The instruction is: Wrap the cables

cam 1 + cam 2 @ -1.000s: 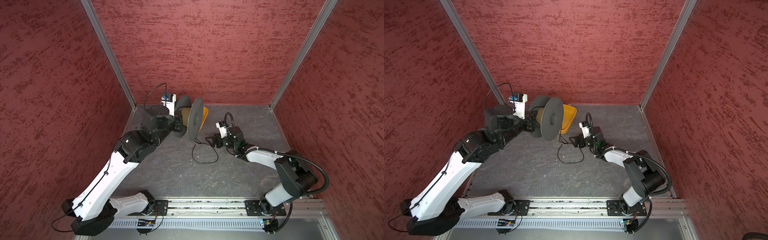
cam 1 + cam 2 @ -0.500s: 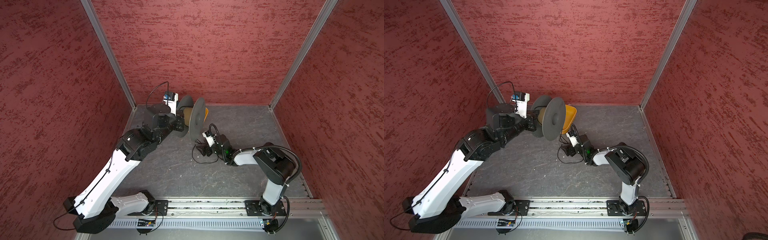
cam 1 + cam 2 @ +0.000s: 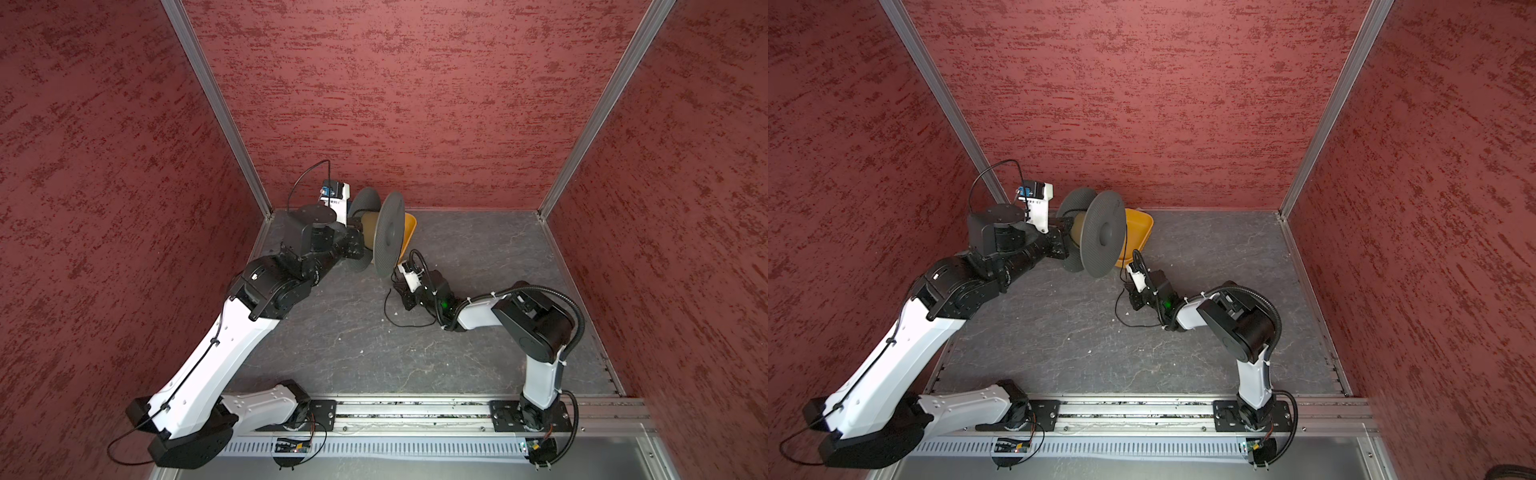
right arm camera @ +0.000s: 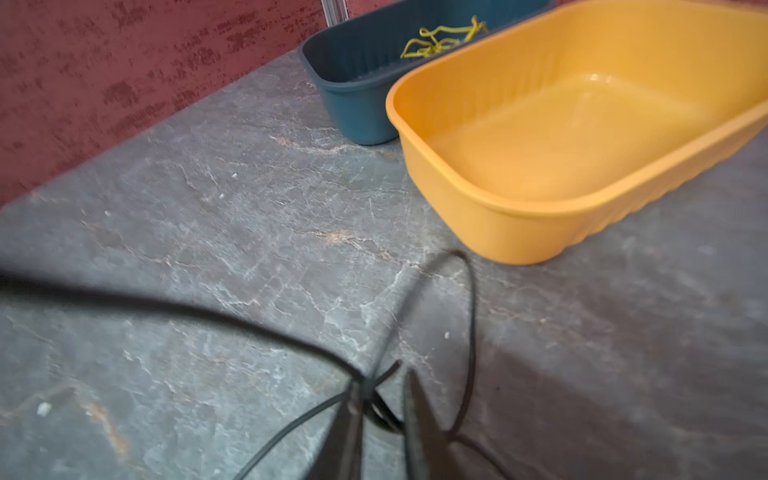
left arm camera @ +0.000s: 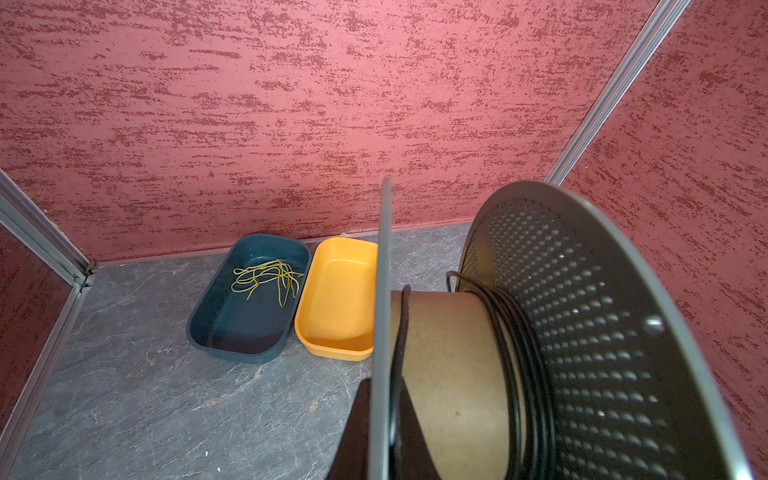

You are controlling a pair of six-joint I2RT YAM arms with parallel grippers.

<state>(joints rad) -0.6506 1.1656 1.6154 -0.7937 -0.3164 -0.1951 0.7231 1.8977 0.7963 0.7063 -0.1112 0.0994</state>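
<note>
Enclosing all, red walls [image 3: 415, 104] stand about the grey counter [image 3: 353, 357]. The left gripper [image 3: 1065, 245], jaws pressed on a flange, holds the spool [image 3: 390, 232] aloft. The thin cable [image 4: 473, 316], likely limp and light, has few turns wound. Its slack loops on the counter below the spool, best taken there. The right gripper [image 4: 382, 411] straddles it, jaws nearly together; whether pinching, I cannot tell.

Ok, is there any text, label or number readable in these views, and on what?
No text is readable anywhere.
White camera mount on the left arm: dark print, too small to read.
Spool, yellow bin, blue bin: no markings visible.
</note>
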